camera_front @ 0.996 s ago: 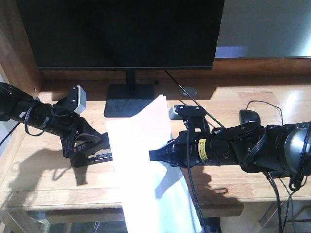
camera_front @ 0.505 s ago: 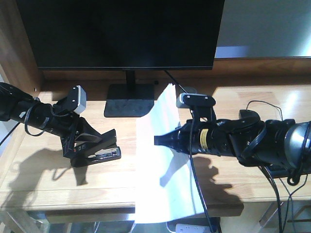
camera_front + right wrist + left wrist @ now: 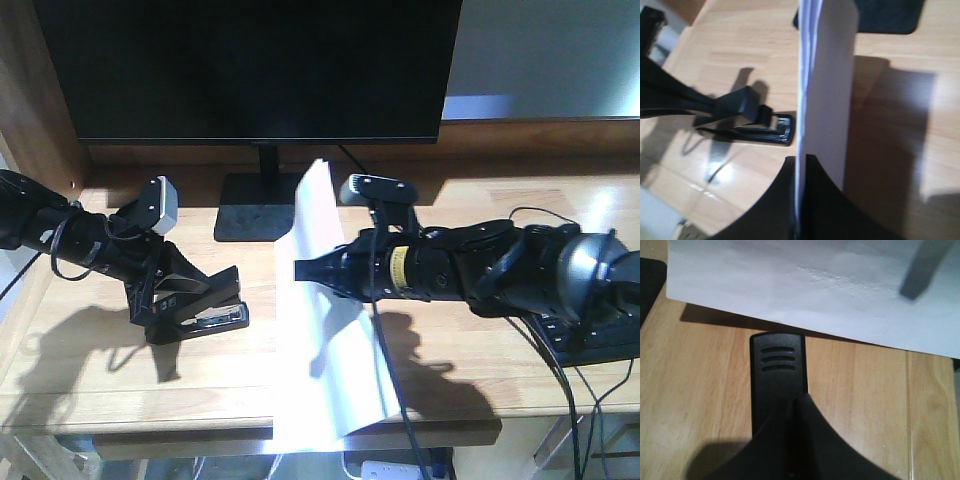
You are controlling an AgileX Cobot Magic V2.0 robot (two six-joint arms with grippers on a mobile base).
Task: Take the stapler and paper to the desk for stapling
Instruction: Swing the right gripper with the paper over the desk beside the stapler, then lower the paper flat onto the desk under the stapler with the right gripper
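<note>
The left pincer (image 3: 205, 292) is clamped on the stapler (image 3: 218, 312). The stapler sits low on the desk (image 3: 100, 385) at about 9 o'clock in the front view, with its nose aimed toward 3 o'clock, at the paper (image 3: 335, 390).

From the left wrist, the stapler (image 3: 777, 365) shows its black ridged top running toward 12 o'clock. A dark finger (image 3: 840, 460) closes on it from 6 o'clock. The paper (image 3: 805, 285) fills the band across 12 o'clock, just past the stapler's nose. A strip of bare desk (image 3: 860, 405) and shadow lies between them, so they are near but apart.

The right pincer (image 3: 303, 270) reaches in from 3 o'clock and is shut tight on the paper, partway along one long side. The sheet is held off the desk, nearly on edge. Its top corner points toward 12 o'clock, and its lower end curls and hangs past the desk's front edge at 6 o'clock.

From the right wrist, the paper (image 3: 827, 75) stands edge-on, running from 6 to 12 o'clock. It is gripped at 6 o'clock between two dark fingers (image 3: 775, 210). The stapler (image 3: 767, 131) lies at 9 o'clock of the sheet, its nose just beside it, with a left finger (image 3: 747, 102) pressing on its top.

A black monitor (image 3: 250, 60) fills 12 o'clock in the front view. Its foot (image 3: 262, 208) rests on the desk just behind the sheet's top corner.
</note>
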